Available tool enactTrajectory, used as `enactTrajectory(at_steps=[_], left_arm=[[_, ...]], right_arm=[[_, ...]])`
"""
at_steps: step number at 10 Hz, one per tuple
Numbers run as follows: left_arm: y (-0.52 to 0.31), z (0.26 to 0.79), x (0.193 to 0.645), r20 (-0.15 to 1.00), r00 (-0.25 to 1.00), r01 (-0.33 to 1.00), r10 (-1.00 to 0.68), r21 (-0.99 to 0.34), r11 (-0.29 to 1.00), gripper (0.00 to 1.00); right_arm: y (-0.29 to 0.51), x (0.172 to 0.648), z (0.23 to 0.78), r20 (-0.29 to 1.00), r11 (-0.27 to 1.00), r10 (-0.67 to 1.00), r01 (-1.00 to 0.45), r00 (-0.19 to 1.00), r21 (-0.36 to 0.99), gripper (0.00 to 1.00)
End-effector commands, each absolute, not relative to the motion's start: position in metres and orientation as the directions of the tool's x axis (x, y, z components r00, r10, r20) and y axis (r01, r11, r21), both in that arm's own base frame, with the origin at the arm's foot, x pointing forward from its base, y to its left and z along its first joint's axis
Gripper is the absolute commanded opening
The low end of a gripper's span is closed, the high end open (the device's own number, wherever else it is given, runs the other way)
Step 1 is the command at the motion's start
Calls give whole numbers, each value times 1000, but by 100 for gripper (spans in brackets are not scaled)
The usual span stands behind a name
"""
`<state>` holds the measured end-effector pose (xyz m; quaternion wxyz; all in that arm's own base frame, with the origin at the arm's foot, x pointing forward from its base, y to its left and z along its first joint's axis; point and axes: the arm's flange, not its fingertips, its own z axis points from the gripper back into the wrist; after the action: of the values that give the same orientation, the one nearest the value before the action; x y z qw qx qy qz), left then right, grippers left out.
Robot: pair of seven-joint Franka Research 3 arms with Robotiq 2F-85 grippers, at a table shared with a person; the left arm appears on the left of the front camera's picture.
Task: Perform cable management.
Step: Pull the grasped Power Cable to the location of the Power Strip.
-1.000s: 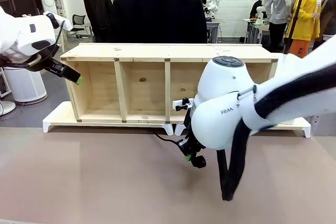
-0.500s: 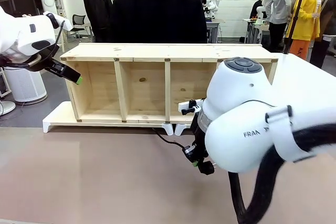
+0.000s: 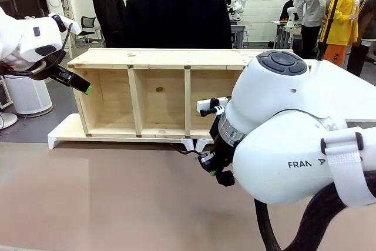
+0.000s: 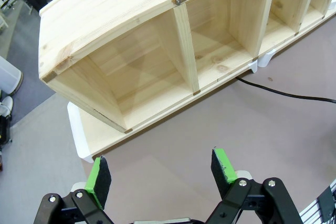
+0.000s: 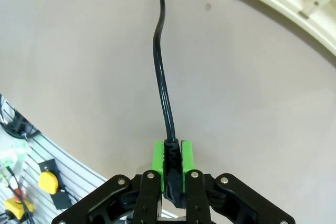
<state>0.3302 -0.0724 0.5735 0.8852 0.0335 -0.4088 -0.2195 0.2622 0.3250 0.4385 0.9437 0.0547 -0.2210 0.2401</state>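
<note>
The right end effector (image 5: 172,153) is clamped on the plug end of the cable (image 5: 160,66), the black moulding pinched between its green pads (image 5: 158,156). Over the last second it has dipped toward the robot's side and come back up nearer the wooden shelf (image 3: 158,57). From the grip the cord runs loosely across the bench (image 3: 106,198) to the shelf's white base (image 3: 61,130). The plug looks secured, with routing still to do. The left end effector (image 4: 160,174), wide open and empty, has stayed beside the shelf's left end.
</note>
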Motion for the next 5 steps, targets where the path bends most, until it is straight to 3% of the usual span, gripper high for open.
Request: enactTrajectory(at_steps=[1, 3, 4, 5], left_arm=[[-72, 573, 331, 709, 566, 362, -421, 245, 900, 100], [-72, 573, 331, 709, 566, 362, -421, 245, 900, 100], [-72, 573, 331, 709, 566, 362, -421, 245, 900, 100], [-72, 573, 331, 709, 566, 362, -421, 245, 900, 100]], right_arm=[[279, 217, 409, 504, 906, 378, -422, 777, -30, 16], [272, 205, 413, 528, 921, 350, -388, 774, -41, 16], [286, 213, 414, 509, 898, 400, -437, 762, -53, 16], [328, 249, 457, 499, 903, 377, -429, 780, -11, 16]])
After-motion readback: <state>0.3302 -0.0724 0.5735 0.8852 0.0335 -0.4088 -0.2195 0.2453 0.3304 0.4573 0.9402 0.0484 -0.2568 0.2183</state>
